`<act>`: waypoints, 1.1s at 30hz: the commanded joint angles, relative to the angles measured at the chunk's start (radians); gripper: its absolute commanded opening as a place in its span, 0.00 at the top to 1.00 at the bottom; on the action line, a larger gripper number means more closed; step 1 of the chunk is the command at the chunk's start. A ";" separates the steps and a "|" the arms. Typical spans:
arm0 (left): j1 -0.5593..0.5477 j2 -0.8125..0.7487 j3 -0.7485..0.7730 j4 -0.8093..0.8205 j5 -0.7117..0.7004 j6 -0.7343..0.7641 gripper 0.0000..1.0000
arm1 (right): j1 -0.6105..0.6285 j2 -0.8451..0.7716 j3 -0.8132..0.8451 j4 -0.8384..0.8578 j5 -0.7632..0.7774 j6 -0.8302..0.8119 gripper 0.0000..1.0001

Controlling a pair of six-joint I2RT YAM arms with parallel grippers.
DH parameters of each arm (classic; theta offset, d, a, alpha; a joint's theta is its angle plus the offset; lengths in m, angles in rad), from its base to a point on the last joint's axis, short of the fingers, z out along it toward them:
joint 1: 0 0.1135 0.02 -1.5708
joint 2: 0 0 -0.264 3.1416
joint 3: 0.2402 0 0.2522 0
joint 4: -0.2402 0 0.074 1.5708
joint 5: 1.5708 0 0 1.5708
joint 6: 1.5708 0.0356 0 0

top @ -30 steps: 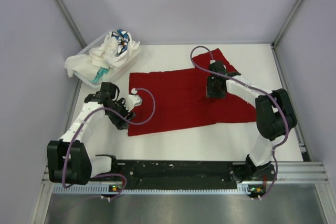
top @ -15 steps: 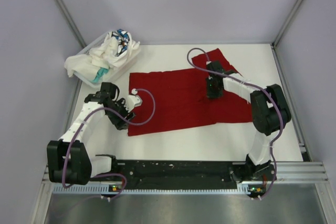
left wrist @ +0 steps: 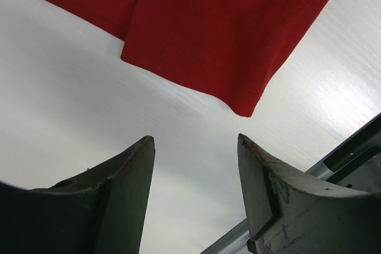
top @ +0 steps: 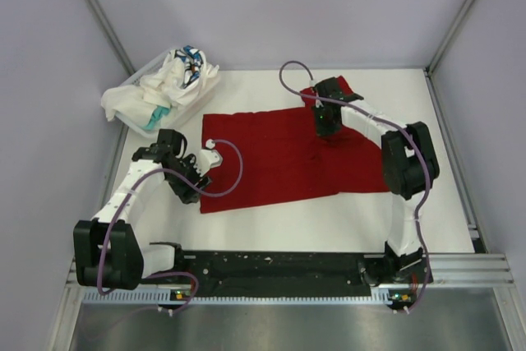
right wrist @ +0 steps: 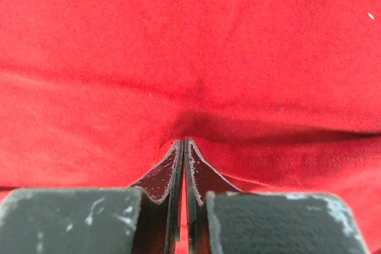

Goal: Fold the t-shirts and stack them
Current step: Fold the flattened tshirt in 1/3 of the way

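Red t-shirt (top: 279, 154) lies spread flat on the desk (top: 329, 219). Right tool (right wrist: 183, 142) is closed, pinching a ridge of the shirt's fabric at its far right part. Left tool (left wrist: 193, 141) stands wide apart, holding nothing, over bare desk just off the shirt's near left corner.

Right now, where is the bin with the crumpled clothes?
In the top view the bin sits at the table's far left corner, just beyond the left end of the red t-shirt.
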 commanded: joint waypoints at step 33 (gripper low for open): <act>-0.034 -0.056 -0.014 -0.083 0.135 0.065 0.37 | -0.246 -0.521 -0.475 -0.052 0.227 0.285 0.47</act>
